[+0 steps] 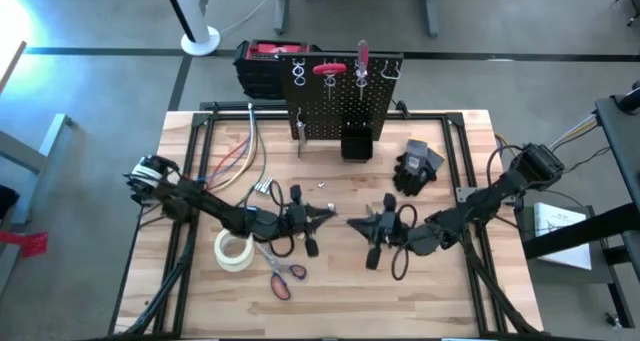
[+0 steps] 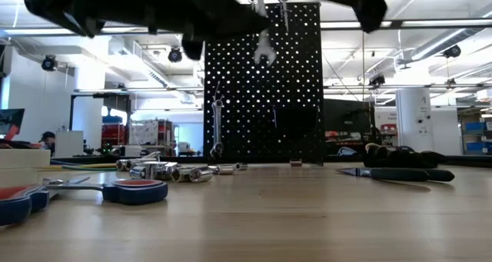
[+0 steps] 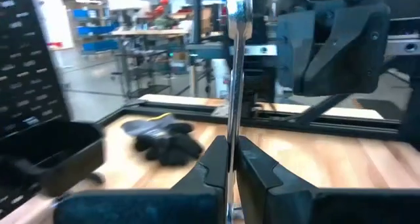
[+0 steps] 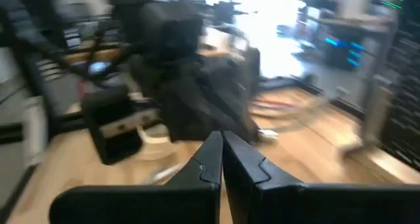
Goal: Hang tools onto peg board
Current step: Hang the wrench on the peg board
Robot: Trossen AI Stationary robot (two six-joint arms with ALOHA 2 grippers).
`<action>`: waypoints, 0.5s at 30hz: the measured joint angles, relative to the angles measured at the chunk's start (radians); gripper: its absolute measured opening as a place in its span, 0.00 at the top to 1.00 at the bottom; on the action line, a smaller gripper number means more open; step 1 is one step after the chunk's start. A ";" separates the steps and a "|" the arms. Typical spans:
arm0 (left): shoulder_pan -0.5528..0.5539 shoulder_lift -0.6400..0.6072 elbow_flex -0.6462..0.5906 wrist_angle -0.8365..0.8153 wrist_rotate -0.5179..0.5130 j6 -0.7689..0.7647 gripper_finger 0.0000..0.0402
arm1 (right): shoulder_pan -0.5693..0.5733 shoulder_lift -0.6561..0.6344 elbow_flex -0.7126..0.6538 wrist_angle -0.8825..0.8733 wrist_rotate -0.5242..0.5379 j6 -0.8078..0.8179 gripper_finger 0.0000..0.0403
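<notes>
Two dark jointed arms, black cabling

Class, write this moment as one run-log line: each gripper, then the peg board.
left gripper: shut on wrench | right gripper: shut, empty | peg board: upright, tools hanging

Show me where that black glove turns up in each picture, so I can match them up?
High view: the black glove lies on the table, right of the peg board and its small bin.
Low view: far right, lying on the table, right of the peg board.
Left wrist view: on the table, between the small bin and the silver wrench gripped by the left gripper.
Right wrist view: not in it.
Shared landmark: the peg board.
</notes>
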 joint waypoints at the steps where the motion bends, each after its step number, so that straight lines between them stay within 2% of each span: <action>1: 0.015 -0.017 -0.023 0.001 0.015 -0.017 0.99 | 0.004 -0.004 0.000 -0.027 0.037 0.041 1.00; 6: 0.118 -0.082 -0.171 0.061 0.062 -0.136 1.00 | 0.012 -0.019 -0.003 -0.120 0.067 0.162 1.00; 10: 0.240 -0.098 -0.277 0.163 0.120 -0.239 1.00 | 0.012 -0.019 -0.005 -0.144 0.065 0.178 1.00; 15: 0.425 -0.086 -0.323 0.187 0.209 -0.394 1.00 | 0.012 -0.018 -0.005 -0.150 0.065 0.192 1.00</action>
